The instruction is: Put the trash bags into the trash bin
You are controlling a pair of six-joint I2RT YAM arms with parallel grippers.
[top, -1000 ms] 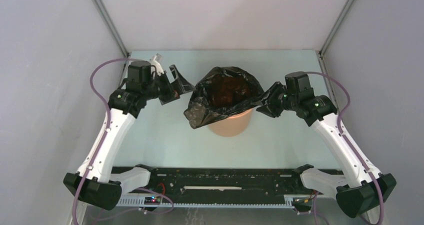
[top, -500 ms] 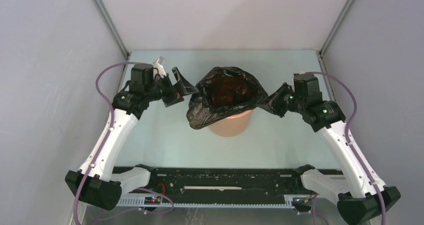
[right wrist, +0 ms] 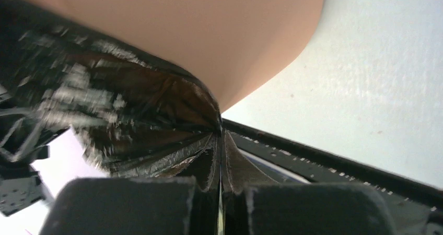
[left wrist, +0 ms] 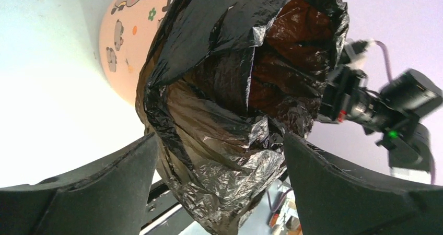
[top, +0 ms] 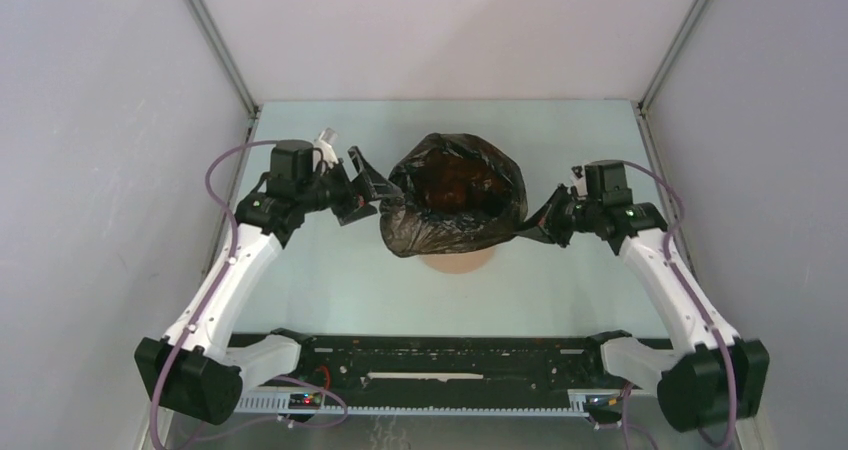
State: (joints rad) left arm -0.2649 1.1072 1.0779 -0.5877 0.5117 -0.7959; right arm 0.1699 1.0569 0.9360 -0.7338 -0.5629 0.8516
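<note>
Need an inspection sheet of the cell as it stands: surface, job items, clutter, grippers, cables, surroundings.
Surface: pale table, smooth, no spills seen.
Job's things: black trash bag draped over the orange bin, hiding its rim.
Clutter: nothing seen.
Grippers: left gripper open, bag fold between its fingers; right gripper shut on the bag's edge.
Cables: purple cables loop off both arms, clear of the bag.
Surroundings: grey walls on three sides.
</note>
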